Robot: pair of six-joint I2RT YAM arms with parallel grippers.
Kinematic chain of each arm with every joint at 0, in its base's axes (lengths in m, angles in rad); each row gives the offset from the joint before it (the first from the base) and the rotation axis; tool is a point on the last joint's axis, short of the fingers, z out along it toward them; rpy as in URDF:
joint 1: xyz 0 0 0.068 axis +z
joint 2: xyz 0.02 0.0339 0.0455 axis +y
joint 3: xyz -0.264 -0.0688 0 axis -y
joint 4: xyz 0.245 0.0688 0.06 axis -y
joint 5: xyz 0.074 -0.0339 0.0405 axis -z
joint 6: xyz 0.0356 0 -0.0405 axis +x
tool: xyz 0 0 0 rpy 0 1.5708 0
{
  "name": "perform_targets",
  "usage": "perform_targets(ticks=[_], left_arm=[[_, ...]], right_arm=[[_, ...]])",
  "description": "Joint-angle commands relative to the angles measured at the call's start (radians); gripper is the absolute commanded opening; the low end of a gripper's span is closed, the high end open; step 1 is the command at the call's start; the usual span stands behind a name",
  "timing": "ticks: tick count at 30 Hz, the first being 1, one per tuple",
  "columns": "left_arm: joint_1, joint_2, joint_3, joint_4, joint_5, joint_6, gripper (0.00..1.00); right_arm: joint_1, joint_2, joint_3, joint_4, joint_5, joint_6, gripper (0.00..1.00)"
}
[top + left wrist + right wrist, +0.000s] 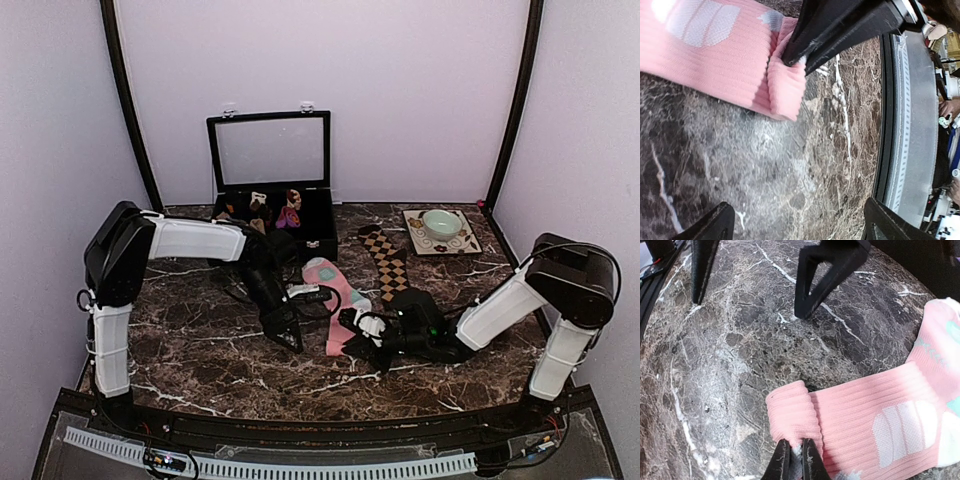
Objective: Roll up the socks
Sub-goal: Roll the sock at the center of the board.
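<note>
The pink sock (325,278) with mint-green patches lies lengthwise on the marble table, its near end folded over into a short roll (790,412). My right gripper (797,460) is shut on the edge of that roll, pinching the fabric between its fingertips. My left gripper (800,225) stands open just left of the roll, over bare marble, holding nothing. In the top view it (290,338) sits a little apart from the right gripper (352,324). The dark brown sock with tan diamond checks (390,265) lies flat to the right of the pink one.
A black case (318,232) with its lid raised stands at the back and holds small sock bundles. A patterned tile with a green bowl (441,223) sits at the back right. The table's front rail (915,125) runs close to the left gripper.
</note>
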Motion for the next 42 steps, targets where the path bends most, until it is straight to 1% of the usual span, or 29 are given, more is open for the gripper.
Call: perform_targets(ticks=[1,4,7,12,20,23,25,27,29,33,36,40,42], left_arm=[[-0.01,-0.119,-0.085,0.109,-0.051,0.055,0.89],[-0.044,-0.152,-0.12,0.152,-0.072,0.107,0.81],[-0.095,-0.171,-0.141,0.195,-0.106,0.152,0.75],[-0.171,-0.19,-0.169,0.318,-0.159,0.213,0.71],[-0.216,-0.162,-0.169,0.535,-0.288,0.23,0.67],[-0.223,-0.147,-0.171,0.55,-0.298,0.252,0.65],[-0.226,-0.129,-0.169,0.543,-0.305,0.261,0.61],[-0.228,-0.114,-0.174,0.546,-0.313,0.27,0.54],[-0.228,-0.109,-0.188,0.563,-0.317,0.273,0.51],[-0.231,-0.102,-0.19,0.553,-0.289,0.26,0.51],[-0.233,-0.096,-0.195,0.549,-0.282,0.255,0.55],[-0.235,-0.067,-0.184,0.571,-0.345,0.241,0.6],[-0.235,-0.062,-0.185,0.6,-0.37,0.23,0.6]], right_arm=[[-0.04,0.074,-0.025,-0.139,-0.098,0.159,0.0],[-0.087,0.107,-0.009,-0.151,-0.187,0.268,0.0],[-0.119,0.123,0.004,-0.17,-0.242,0.347,0.0],[-0.15,0.144,0.02,-0.198,-0.319,0.465,0.0],[-0.165,0.142,0.009,-0.232,-0.35,0.55,0.0],[-0.18,0.154,0.01,-0.236,-0.36,0.57,0.0],[-0.19,0.159,0.009,-0.232,-0.367,0.58,0.0],[-0.194,0.159,0.009,-0.229,-0.366,0.589,0.0],[-0.2,0.162,0.012,-0.228,-0.364,0.598,0.0],[-0.206,0.184,0.015,-0.226,-0.372,0.614,0.0],[-0.207,0.191,0.009,-0.209,-0.377,0.624,0.0],[-0.207,0.195,0.002,-0.184,-0.386,0.631,0.0],[-0.207,0.195,0.001,-0.18,-0.386,0.634,0.0]])
